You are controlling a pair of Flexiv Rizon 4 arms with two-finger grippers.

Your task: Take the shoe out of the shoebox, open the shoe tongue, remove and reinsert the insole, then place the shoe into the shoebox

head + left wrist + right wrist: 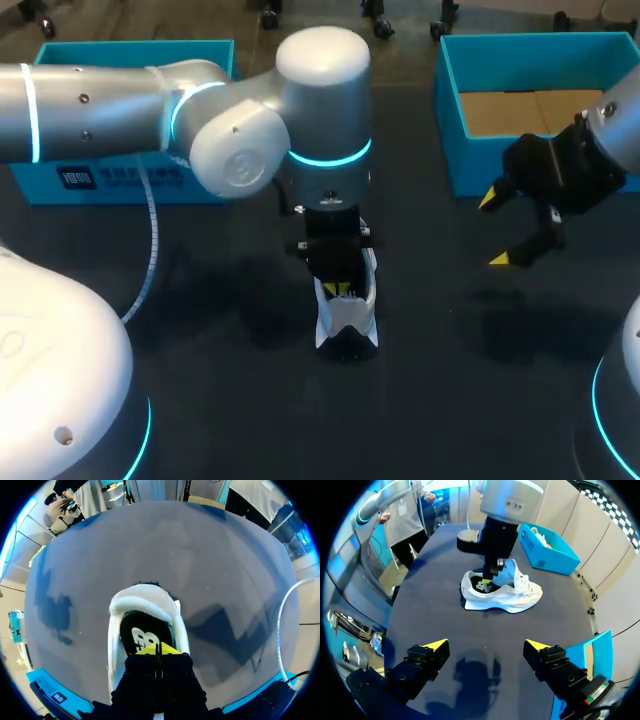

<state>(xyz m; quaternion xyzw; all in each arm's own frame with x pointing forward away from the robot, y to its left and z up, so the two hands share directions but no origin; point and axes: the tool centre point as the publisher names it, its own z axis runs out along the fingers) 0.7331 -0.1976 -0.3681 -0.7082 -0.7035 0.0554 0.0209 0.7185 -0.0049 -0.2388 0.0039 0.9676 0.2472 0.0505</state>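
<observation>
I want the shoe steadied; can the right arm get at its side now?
Probably yes: the right gripper hangs open beside the shoe, bare table between; the left gripper fills only its opening.

White shoe (347, 320) stands upright, black insole (142, 632) inside, apart from the open blue shoebox (465, 165).

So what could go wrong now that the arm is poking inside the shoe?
The left gripper is down in the white shoe's opening, tips pressed together above the insole. Nothing holds the shoe down: the right gripper hangs open, well away from it. So a pull on the insole might lift or tip the whole shoe. The closed tips may also just slip off the flat insole.
</observation>
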